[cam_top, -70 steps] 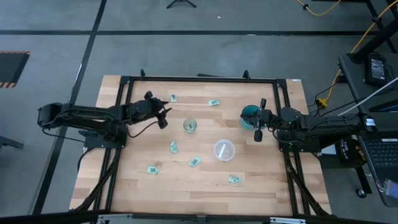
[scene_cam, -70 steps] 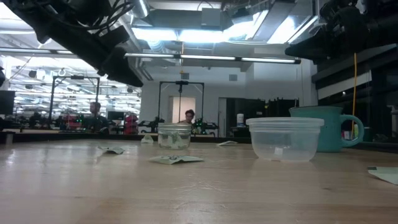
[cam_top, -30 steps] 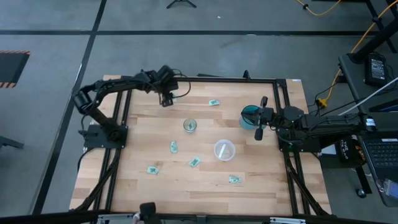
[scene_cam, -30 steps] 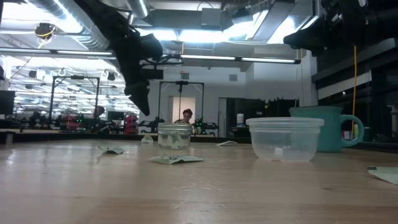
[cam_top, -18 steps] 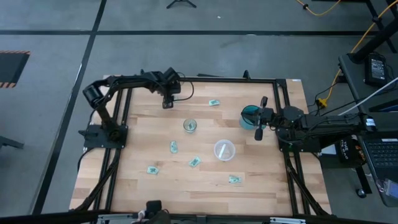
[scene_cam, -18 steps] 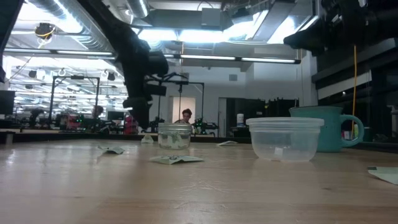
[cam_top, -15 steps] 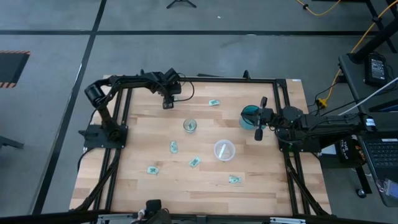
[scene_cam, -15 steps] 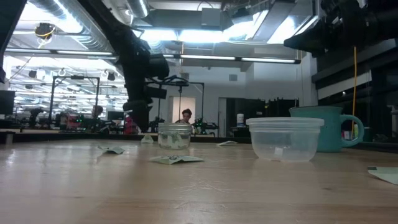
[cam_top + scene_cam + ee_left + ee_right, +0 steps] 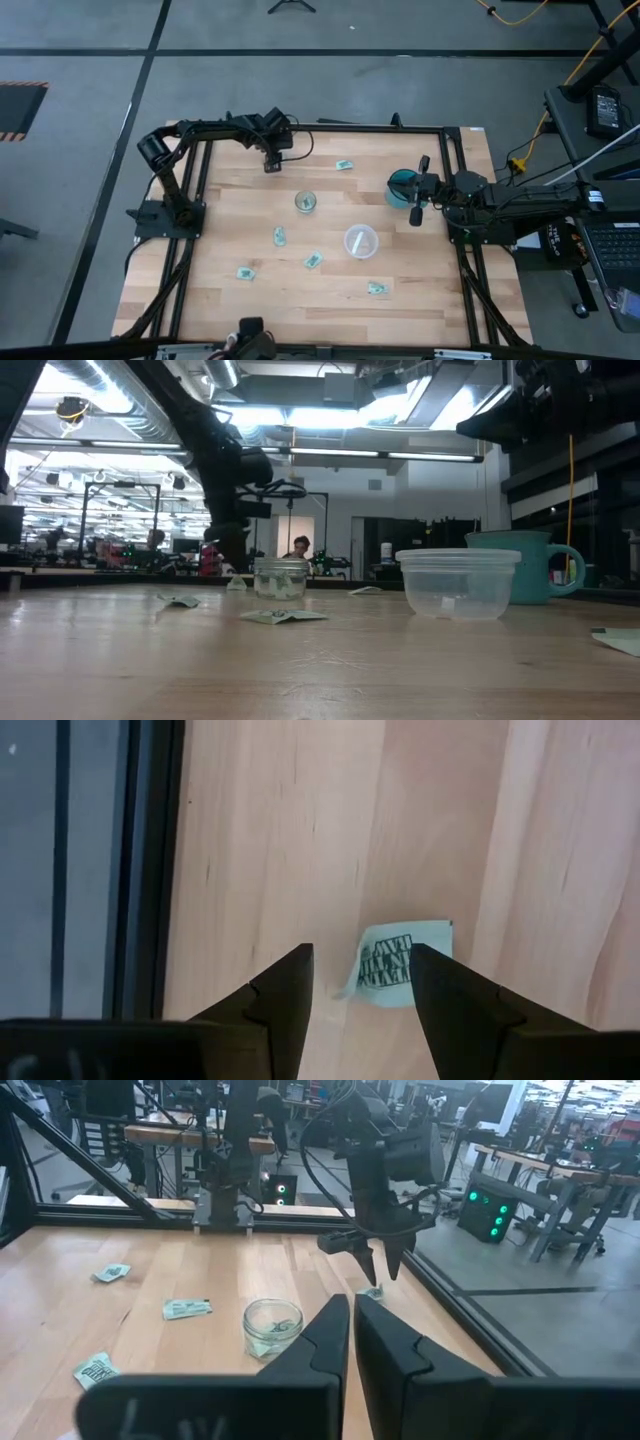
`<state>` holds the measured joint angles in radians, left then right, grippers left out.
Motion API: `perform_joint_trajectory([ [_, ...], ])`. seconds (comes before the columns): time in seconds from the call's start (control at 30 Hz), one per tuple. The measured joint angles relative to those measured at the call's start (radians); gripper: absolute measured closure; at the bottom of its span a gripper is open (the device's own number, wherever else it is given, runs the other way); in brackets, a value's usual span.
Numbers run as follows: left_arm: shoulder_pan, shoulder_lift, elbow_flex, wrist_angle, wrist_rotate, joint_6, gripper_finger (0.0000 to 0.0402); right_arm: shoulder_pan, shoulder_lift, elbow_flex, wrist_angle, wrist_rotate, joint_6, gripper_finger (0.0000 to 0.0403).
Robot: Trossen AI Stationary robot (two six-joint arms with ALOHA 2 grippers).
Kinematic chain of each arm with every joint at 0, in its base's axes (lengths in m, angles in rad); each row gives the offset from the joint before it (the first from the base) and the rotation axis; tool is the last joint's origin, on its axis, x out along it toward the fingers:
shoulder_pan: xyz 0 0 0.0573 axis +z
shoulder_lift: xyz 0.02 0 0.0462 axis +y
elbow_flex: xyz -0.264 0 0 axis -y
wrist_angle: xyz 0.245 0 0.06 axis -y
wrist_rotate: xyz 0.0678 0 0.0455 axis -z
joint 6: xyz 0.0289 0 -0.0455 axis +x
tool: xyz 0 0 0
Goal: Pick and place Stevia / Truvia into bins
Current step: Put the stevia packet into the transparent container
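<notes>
Two arms: one worked.
Left gripper [image 9: 362, 982]: open, poised over a far-corner packet [image 9: 398, 965] — set to pinch it.
Right gripper [image 9: 351, 1348]: closed, empty, waiting near the mug [image 9: 402, 185].
Jar [image 9: 305, 202]: mid-bench, likely destination.

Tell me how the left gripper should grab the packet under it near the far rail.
Come straight down from above and pinch the packet across its short width, one finger on each long edge. It is bent, with part of it standing up off the table. The left gripper is open and hangs above it, though the packet sits closer to one finger; centring first would likely help.
</notes>
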<state>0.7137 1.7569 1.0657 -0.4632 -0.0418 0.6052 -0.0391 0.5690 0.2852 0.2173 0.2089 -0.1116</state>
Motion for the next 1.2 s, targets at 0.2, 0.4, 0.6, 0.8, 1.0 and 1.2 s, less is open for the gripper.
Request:
perform_joint_trajectory([
  [0.2,0.032,0.016,0.000,-0.002,0.003,-0.010,0.0240,0.000,0.000,0.000,-0.001,0.000,0.002,0.0377],
  [0.4,0.042,0.074,0.000,-0.003,0.009,-0.014,0.0240,0.000,0.000,0.000,-0.002,0.000,0.002,0.0377],
  [0.6,0.041,0.092,0.004,0.001,0.013,0.035,0.0253,0.000,0.000,0.000,-0.004,0.000,-0.002,0.0377],
  [0.8,0.039,0.084,0.001,-0.004,0.017,0.089,0.0311,0.000,0.000,0.000,-0.014,0.000,-0.006,0.0377],
  [1.0,0.033,0.074,-0.001,-0.044,0.012,0.114,0.0393,0.000,0.000,0.000,-0.025,0.000,-0.006,0.0377],
  [1.2,0.025,-0.003,-0.002,-0.079,0.009,0.071,0.0399,0.000,0.000,0.000,-0.027,0.001,-0.027,0.0377],
])
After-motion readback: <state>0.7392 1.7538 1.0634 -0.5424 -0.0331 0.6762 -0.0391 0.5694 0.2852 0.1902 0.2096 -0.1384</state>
